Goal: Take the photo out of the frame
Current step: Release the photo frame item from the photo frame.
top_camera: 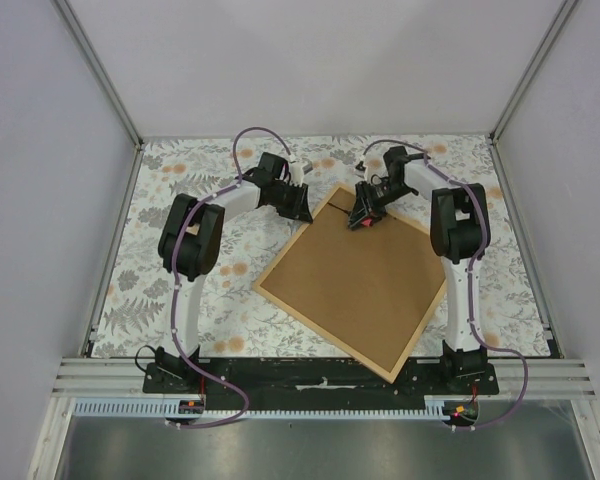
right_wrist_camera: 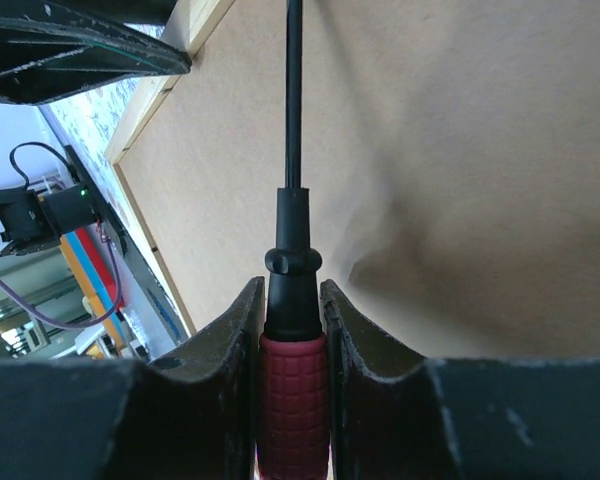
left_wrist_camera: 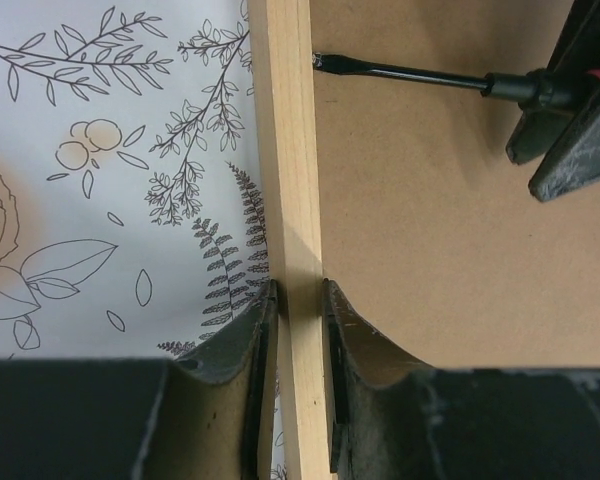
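While left gripper [left_wrist_camera: 298, 300] sits pinched on frame [left_wrist_camera: 285, 150] rail, right gripper [right_wrist_camera: 292, 300] clamps screwdriver [right_wrist_camera: 293, 400], tip at seam of rail and board [left_wrist_camera: 430, 220]. Photo unseen; I judge it under board. Risks: tip skids, gouges board; hard prying twists frame from pinch, creases photo.

Left hand [left_wrist_camera: 298, 297] low, jaws pinched narrow, right hand [right_wrist_camera: 292, 292] tilted down, jaws clamped

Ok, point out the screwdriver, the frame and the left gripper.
screwdriver [right_wrist_camera: 292, 250]: right wrist view, black collar above the red handle.
frame [left_wrist_camera: 285, 150]: left wrist view, light wooden edge strip.
left gripper [left_wrist_camera: 299, 288]: left wrist view, midway between fingertips straddling that strip.
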`<state>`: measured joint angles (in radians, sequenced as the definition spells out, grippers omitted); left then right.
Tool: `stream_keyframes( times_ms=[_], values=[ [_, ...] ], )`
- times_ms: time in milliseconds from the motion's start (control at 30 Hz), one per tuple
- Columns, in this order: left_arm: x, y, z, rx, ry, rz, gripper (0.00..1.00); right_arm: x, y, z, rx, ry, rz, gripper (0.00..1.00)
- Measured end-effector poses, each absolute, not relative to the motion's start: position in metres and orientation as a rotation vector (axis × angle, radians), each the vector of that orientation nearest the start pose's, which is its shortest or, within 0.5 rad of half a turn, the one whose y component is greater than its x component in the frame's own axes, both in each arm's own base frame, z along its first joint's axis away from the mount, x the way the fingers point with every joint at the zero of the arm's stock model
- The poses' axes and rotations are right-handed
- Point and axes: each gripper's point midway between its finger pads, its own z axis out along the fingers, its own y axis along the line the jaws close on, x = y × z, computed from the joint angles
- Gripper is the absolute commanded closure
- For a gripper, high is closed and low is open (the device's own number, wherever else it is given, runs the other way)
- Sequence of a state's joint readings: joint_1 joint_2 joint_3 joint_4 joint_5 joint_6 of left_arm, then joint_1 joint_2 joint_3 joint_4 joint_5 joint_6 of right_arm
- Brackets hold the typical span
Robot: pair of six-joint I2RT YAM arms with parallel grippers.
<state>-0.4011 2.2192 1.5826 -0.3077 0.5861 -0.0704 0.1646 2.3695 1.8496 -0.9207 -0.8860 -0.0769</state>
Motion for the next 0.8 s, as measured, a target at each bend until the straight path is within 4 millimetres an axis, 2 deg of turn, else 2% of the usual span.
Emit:
stream_keyframes(
  times_ms=[167,300,433,533,633,733,800],
  values=[
    [0.427,-0.29,0.026,0.658,2.449,-0.874,0.8,0.389,0.224,0.036,-0.394,2.827,1.29,1.0],
    [0.425,-0.288,0.026,0.653,2.471,-0.819,0.81,0.376,0.247,0.037,-0.4,2.917,1.109,1.0],
    [0.422,-0.283,0.025,0.643,2.495,-0.774,0.83,0.382,0.253,0.048,-0.435,2.94,0.884,1.0],
    [0.419,-0.278,0.024,0.636,2.5,-0.746,0.86,0.395,0.251,0.061,-0.469,2.903,0.747,1.0],
    [0.414,-0.276,0.024,0.638,2.497,-0.718,0.86,0.4,0.245,0.072,-0.539,2.842,0.687,1.0],
    [0.413,-0.275,0.024,0.638,2.469,-0.675,0.85,0.389,0.241,0.102,-0.669,2.722,0.703,1.0],
    [0.412,-0.275,0.025,0.637,2.453,-0.649,0.85,0.374,0.234,0.127,-0.735,2.647,0.704,1.0]
  ],
)
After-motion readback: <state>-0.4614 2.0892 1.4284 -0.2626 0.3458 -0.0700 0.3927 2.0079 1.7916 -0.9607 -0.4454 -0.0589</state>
